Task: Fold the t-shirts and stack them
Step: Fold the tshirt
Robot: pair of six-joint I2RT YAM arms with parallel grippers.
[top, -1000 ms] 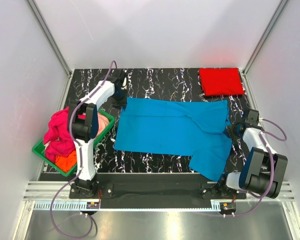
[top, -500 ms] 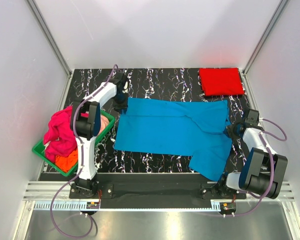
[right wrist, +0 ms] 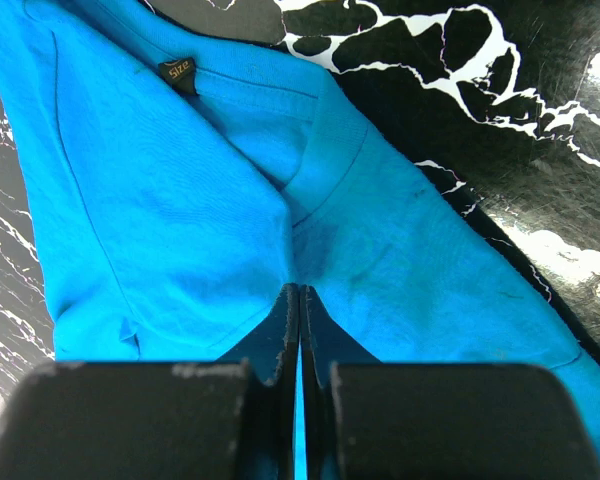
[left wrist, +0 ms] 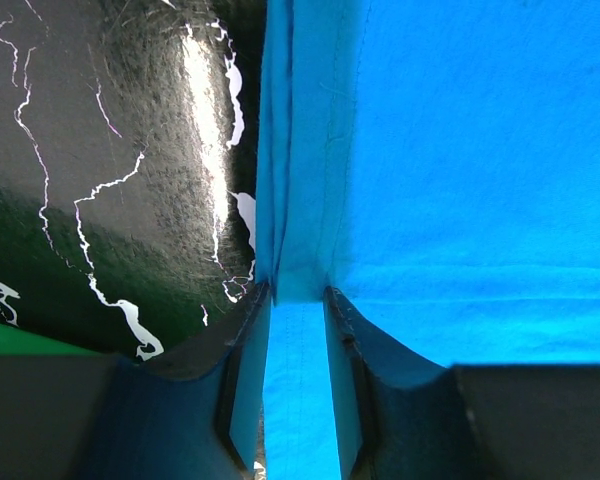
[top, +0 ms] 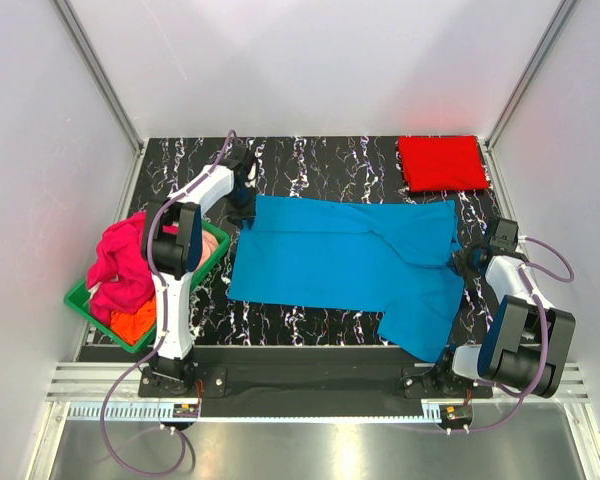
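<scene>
A black counter (top: 320, 160) veined with white is seen from above, closed in by pale walls. A blue t-shirt (top: 340, 255) is spread flat across its middle, with one part trailing toward the near edge on the right. A red t-shirt (top: 442, 162) is laid folded into a neat rectangle at the far right corner, well apart from the blue one.

At the left edge a green basket (top: 80, 300) is filled with a crumpled magenta-pink t-shirt (top: 115, 265), and an orange t-shirt (top: 132, 322) is bunched at its near end.

The left claw (top: 242, 205) is placed at the far left corner of the blue t-shirt. In its wrist view a folded strip of the stitched hem lies between the two fingers of the claw (left wrist: 298, 295), which are still apart.

The right claw (top: 460, 265) is set at the shirt's right side. Its fingers are brought together on a pinch of blue cloth just below the collar (a small dark size label (right wrist: 176, 72) is visible inside the neckline).
</scene>
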